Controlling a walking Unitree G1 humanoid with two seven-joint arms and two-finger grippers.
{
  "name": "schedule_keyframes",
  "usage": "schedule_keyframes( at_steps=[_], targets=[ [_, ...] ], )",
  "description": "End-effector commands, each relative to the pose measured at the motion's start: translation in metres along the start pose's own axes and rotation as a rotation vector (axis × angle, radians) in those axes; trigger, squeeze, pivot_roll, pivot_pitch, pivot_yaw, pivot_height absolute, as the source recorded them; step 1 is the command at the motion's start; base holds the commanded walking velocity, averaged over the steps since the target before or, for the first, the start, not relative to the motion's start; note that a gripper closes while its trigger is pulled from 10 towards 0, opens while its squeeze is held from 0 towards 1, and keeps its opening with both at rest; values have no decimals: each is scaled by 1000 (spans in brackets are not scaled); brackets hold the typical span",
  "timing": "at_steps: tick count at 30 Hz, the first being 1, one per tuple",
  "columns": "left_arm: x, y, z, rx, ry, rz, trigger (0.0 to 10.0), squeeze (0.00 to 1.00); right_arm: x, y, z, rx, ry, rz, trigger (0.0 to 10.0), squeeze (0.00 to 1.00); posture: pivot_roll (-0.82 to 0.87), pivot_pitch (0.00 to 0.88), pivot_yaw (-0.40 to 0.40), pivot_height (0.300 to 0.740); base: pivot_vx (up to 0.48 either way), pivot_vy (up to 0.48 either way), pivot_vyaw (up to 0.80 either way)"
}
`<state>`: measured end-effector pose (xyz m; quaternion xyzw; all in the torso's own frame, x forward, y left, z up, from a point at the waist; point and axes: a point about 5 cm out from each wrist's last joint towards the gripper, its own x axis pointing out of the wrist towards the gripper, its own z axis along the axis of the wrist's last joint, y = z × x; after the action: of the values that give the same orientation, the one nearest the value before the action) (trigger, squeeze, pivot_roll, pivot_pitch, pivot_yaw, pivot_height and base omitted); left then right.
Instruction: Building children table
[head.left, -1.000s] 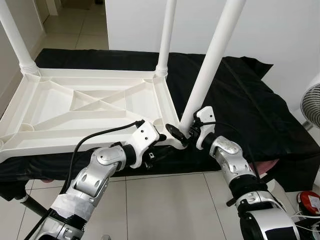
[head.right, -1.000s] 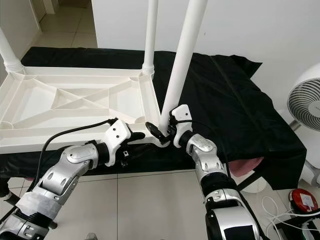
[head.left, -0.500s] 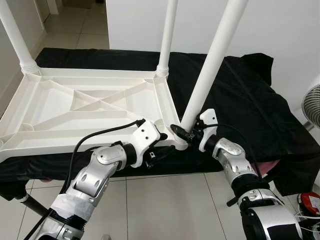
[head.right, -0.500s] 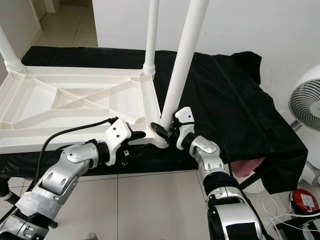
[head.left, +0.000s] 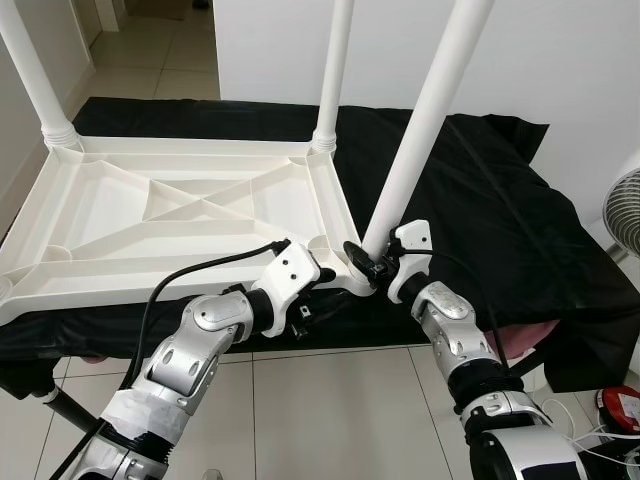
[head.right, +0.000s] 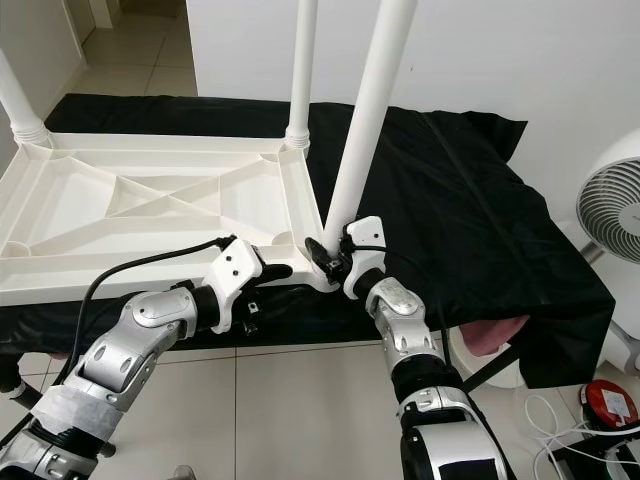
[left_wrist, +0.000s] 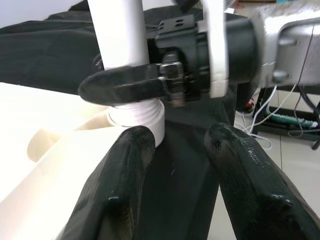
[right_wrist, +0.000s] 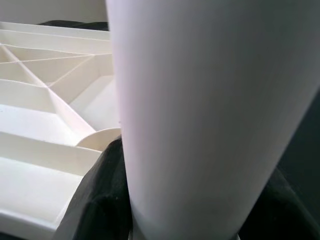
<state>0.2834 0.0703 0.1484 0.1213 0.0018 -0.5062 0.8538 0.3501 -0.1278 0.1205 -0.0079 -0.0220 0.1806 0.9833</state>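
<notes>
White tabletop lies upside down on the black-draped bed; right claw grips the near-corner leg, likely screwing it in. Left claw, open, braces beside. Next: keep twisting.

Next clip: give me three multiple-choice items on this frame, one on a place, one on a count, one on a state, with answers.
1. Where is the right tool?
A. At the base of the near-right table leg
B. On the fan
C. On the floor

2. How many white legs stand up from the upturned tabletop?
A. One
B. Three
C. Six

3. What is the left tool doing?
A. Clamped on a leg
B. Open, beside the tabletop's near corner
C. Holding a cable

Answers:
1. A, the head views show its fingers around the leg just above the socket.
2. B, two legs at the far corners and one at the near right.
3. B, the left wrist view shows a gap between its fingers, nothing held.
</notes>
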Motion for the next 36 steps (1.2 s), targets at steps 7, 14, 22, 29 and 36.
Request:
schedule_keyframes(
  at_steps=[7,14,22,29,36],
  targets=[
    [1,-6,-2,-17,4,-42,10000,0,-26,0,-18,27,73,-434,10000,0,30,0,-96,740,0,0,0],
    [0,-5,-2,-18,4,-40,10000,0,-27,21,-15,65,43,-444,10000,0,30,0,-96,740,0,0,0],
    [2,-6,-2,-20,2,-46,10000,0,-26,11,-8,32,44,-424,10000,1000,29,0,-99,740,0,0,0],
    [3,-6,-1,-35,-9,-45,10000,0,-20,-1,-2,9,27,-242,10000,1000,20,0,-92,740,0,0,0],
    [4,-6,0,-30,-9,-51,10000,0,-13,-18,-4,-73,121,14,10000,0,17,0,-86,740,0,0,0]
  ],
)
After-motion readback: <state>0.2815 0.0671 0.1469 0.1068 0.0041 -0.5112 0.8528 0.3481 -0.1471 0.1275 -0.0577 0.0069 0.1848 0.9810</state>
